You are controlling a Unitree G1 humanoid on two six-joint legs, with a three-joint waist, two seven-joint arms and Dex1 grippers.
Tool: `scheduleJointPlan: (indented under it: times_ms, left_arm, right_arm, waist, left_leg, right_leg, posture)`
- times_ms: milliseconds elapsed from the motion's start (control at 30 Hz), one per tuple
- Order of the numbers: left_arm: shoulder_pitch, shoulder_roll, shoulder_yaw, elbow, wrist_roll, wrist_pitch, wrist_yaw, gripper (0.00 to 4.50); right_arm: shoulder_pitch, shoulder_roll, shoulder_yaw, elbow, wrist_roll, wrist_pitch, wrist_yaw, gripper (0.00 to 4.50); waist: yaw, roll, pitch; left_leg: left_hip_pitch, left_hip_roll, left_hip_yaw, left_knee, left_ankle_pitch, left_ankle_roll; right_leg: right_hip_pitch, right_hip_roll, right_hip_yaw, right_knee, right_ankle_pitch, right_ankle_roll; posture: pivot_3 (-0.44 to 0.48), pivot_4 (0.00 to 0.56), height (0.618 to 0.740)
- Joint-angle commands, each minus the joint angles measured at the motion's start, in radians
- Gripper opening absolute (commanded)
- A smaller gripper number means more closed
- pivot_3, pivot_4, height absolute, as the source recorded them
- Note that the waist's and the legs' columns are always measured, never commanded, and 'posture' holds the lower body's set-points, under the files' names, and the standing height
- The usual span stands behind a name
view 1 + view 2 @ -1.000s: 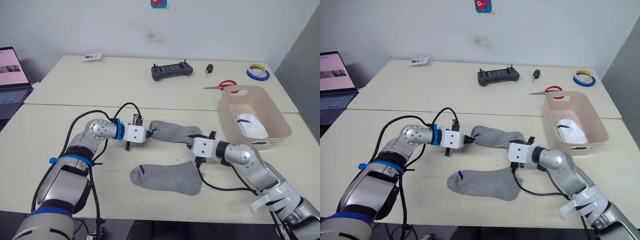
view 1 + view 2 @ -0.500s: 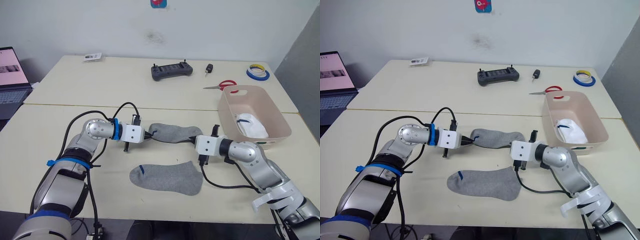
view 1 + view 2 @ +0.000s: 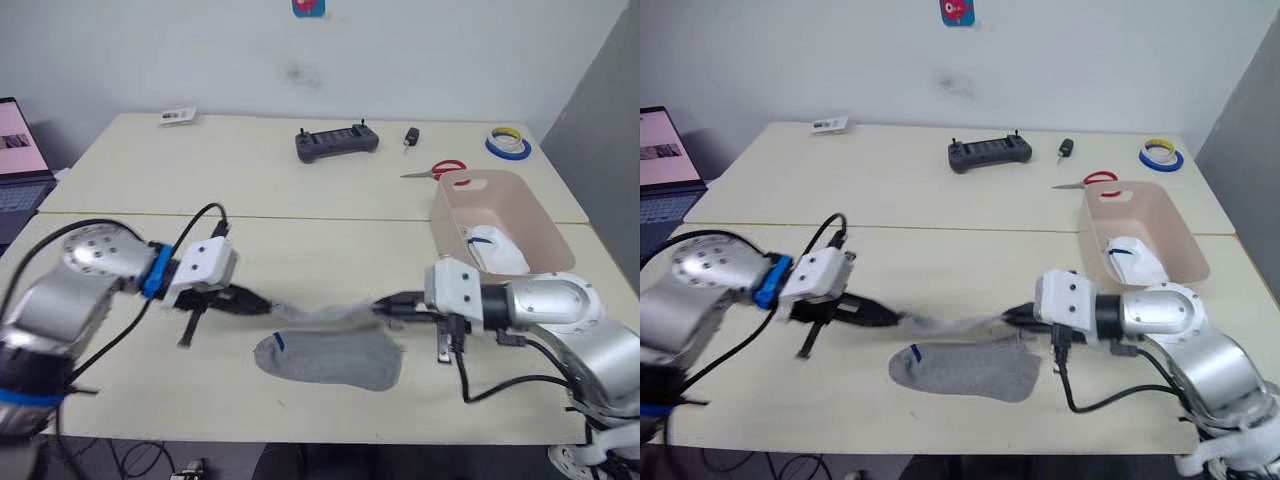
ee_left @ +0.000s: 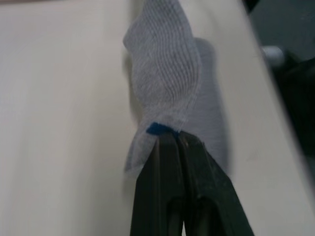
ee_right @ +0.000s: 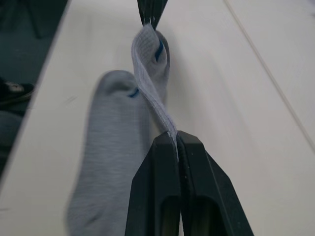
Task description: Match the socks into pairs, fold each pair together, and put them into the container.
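table (image 3: 300, 210) carries the tub (image 3: 545, 240) at my right, white sock (image 3: 495, 250) inside. one grey sock (image 3: 330, 358) lies flat near the front edge. i hold the second sock (image 3: 320, 314) stretched just above it, left gripper (image 3: 262, 305) and right gripper (image 3: 385, 305) each clamped on an end, apparently to stack the pair for folding.

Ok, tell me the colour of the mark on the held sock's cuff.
Blue, on the grey held sock, at the left gripper; clearest in the left wrist view.

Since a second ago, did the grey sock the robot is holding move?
Yes. The held grey sock has come toward the robot, from well behind the flat grey sock to just over its far edge.
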Motion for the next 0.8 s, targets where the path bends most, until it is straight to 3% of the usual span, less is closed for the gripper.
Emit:
scheduleJointPlan:
  times_ms: [33,200,300,567,800]
  left_arm:
    - [0.200,0.082,0.151,-0.205,-0.185,0.197,0.004,0.00]
    - [0.394,0.117,0.240,-0.266,-0.227,0.306,0.024,0.00]
    - [0.399,0.093,0.139,-0.183,-0.122,0.269,0.045,0.00]
    - [0.107,-0.079,-0.151,0.110,0.080,0.245,0.043,0.00]
    - [-0.065,-0.108,-0.205,0.223,0.143,0.235,-0.029,0.00]
  right_arm:
    - [0.044,-0.065,-0.052,-0.100,0.158,0.106,0.039,0.03]
    - [0.125,-0.134,-0.041,-0.147,0.224,0.156,0.021,0.03]
    - [0.135,-0.133,0.037,-0.082,0.134,0.134,-0.033,0.03]
    - [0.016,-0.061,0.231,0.187,-0.099,0.008,-0.086,0.03]
    - [-0.054,-0.025,0.252,0.249,-0.146,-0.011,-0.067,0.03]
  waist:
    - [0.001,0.000,0.000]
    - [0.009,0.000,0.000]
    - [0.007,0.000,0.000]
    - [0.008,0.000,0.000]
    - [0.005,0.000,0.000]
  left_leg:
    - [0.001,0.000,0.000,0.000,0.000,0.000]
    - [0.002,0.000,0.000,0.000,0.000,0.000]
    - [0.002,0.000,0.001,0.000,0.000,0.000]
    - [-0.001,-0.001,0.003,0.000,0.000,0.000]
    - [-0.002,0.000,0.004,-0.001,0.000,0.000]
  right_leg:
    - [0.001,0.000,0.000,0.000,0.000,0.000]
    - [0.002,0.000,0.000,-0.001,0.000,0.000]
    - [0.002,0.000,0.001,-0.001,0.000,0.000]
    - [-0.003,0.005,0.001,0.000,0.000,0.000]
    - [-0.005,0.006,0.000,0.000,0.000,0.000]
  posture:
    - [0.000,0.150,0.737]
    - [0.000,0.150,0.737]
    - [0.000,0.150,0.737]
    - [0.000,0.150,0.737]
    - [0.000,0.150,0.737]
